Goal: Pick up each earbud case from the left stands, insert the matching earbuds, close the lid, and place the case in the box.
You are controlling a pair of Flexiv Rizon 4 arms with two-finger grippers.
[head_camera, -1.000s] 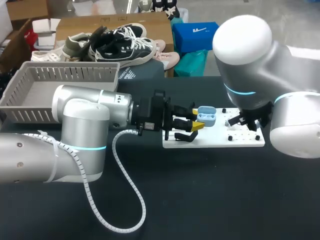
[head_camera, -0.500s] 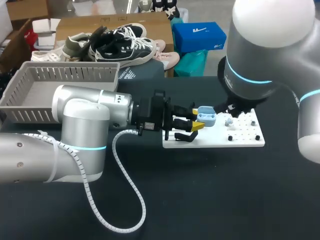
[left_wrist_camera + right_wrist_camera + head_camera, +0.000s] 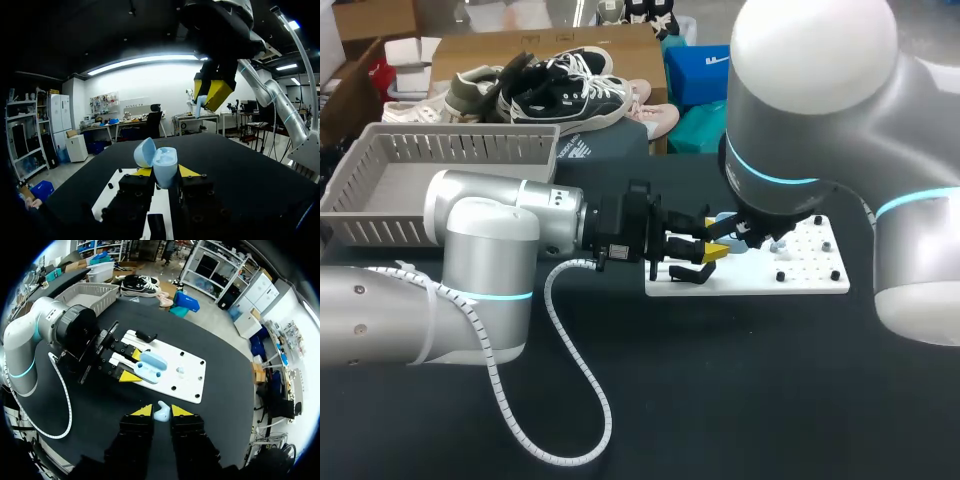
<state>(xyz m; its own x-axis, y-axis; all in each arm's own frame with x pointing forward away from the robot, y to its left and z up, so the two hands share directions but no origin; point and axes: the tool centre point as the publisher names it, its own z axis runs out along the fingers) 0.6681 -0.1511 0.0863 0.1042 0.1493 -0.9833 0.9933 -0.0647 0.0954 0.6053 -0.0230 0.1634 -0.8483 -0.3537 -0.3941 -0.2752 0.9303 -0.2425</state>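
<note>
Case point(image 3: 161, 161): smooth pale-blue plastic, rounded, lid open, clamped in your left claw point(image 3: 165, 171) over flat white board point(image 3: 189, 382) with black pegs. Earbud point(image 3: 160, 415): small, glossy, pale blue, pinched in your right claw point(image 3: 161, 411) above matte black worktop point(image 3: 720, 400).

Basket point(image 3: 440, 140) at the table's point(image 3: 720, 400) left rear; board point(image 3: 810, 272) right of centre, case point(image 3: 149, 366) over its left end

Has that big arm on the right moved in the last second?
Yes. The right arm, an earbud in the right gripper, has swung left across the white board, toward the case in the left gripper.
</note>
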